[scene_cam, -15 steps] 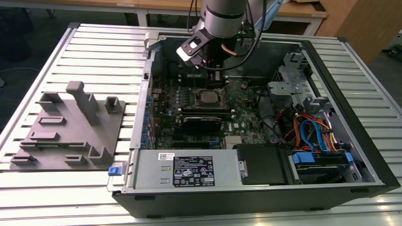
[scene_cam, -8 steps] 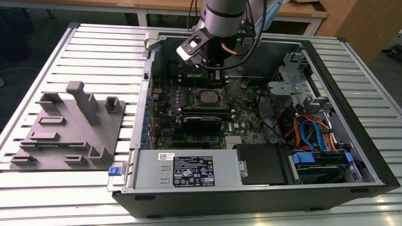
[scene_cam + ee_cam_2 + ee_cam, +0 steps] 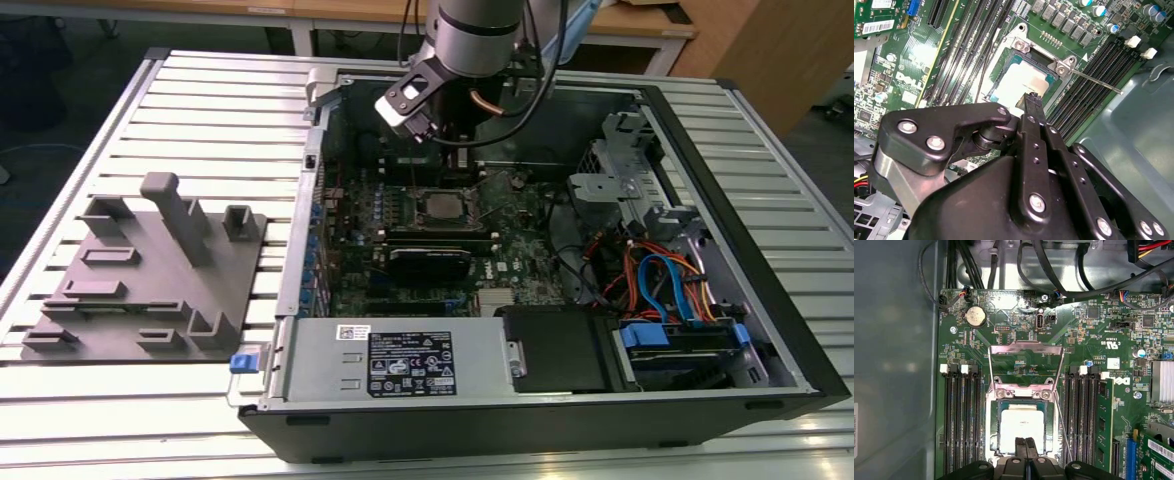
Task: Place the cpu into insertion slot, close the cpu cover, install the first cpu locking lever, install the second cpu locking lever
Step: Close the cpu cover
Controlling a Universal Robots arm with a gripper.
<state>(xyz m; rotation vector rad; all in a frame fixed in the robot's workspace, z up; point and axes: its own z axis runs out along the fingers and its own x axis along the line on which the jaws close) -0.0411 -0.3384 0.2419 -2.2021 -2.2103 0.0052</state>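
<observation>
The cpu [image 3: 1021,427] lies flat in the insertion slot [image 3: 1048,412], its silvery top showing in both wrist views [image 3: 1019,82] and in the exterior view [image 3: 438,206]. The cpu cover [image 3: 1026,346] stands swung open on its hinge beyond the slot, with green board visible through its window. A thin locking lever [image 3: 1062,432] [image 3: 1096,82] sticks out free beside the socket. My gripper [image 3: 1026,445] hangs just over the near edge of the cpu, fingers pressed together with nothing between them; one fingertip [image 3: 1032,100] is close above the chip.
Long black memory slots [image 3: 961,415] [image 3: 1081,415] flank the socket. Black cables [image 3: 1054,285] run across the case's far side. The grey case wall [image 3: 894,365] is close on one side. A grey fixture block [image 3: 147,270] sits on the table at the exterior view's left.
</observation>
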